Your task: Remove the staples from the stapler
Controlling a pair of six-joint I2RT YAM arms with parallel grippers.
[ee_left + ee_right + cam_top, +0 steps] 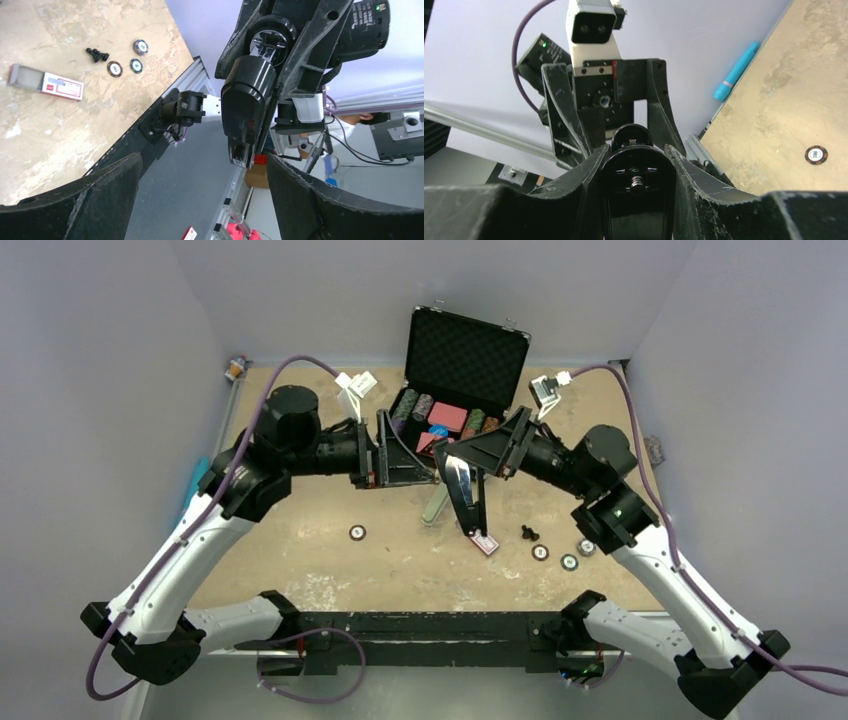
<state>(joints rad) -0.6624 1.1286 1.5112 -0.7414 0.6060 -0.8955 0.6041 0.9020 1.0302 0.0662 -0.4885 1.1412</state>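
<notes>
A: Where the right tool (636,150) is concerned, what is seen?

B: It is clamped on the stapler (639,190), which is pinched between both fingers (584,175). The stapler is lifted off the worktop (300,550) near its middle and hangs downward from the grip. Silver metal is shown on its upper part.

A: And the left tool (202,165)?

B: It is spread wide and pointed at the stapler's end from just beside it.

A: What is laid around?

B: A red-and-white box (485,543) is seen on the worktop under the stapler. A small black piece (529,533) and three chips (569,562) are placed to its right. An opened case (468,345) is stood at the back, and a blue pen (736,72) is lodged along the left edge.
</notes>
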